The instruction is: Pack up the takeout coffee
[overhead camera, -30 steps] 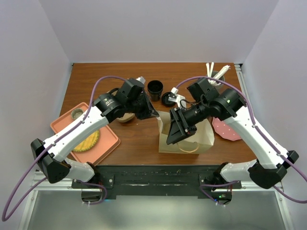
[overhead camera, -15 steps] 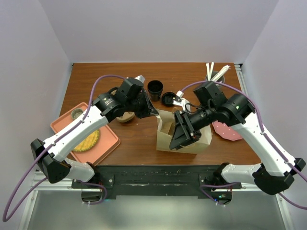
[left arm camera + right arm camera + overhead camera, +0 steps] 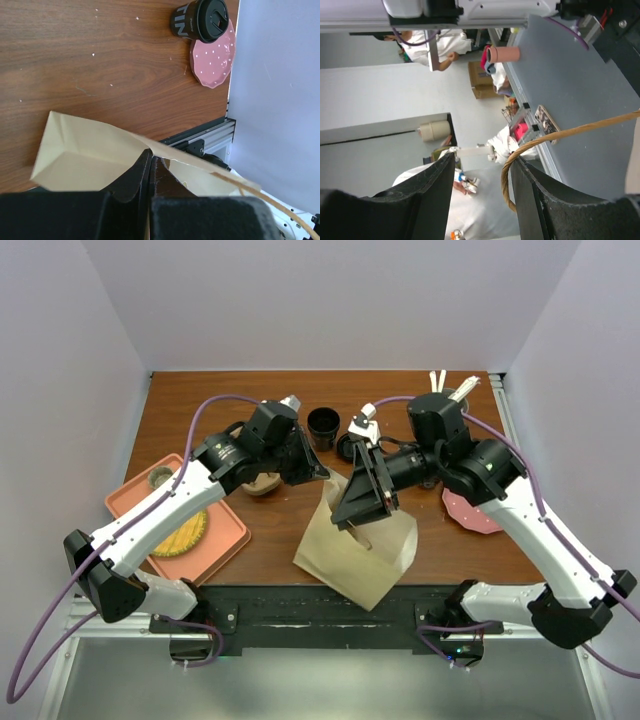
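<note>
Pinching the rim of the paper bag (image 3: pixel 360 550), the left gripper (image 3: pixel 150 156) is clenched on it. The right gripper (image 3: pixel 482 160) stands released, the twine handle (image 3: pixel 506 176) looped between its fingers. The takeout coffee (image 3: pixel 202 20) stands just beside the pink dotted plate (image 3: pixel 215 60), outside the bag.

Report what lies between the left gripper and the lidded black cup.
Left wrist view: beyond the tan paper bag pinched in the left gripper, only bare brown wooden table reaches the lidded black takeout cup beside the pink dotted plate.
</note>
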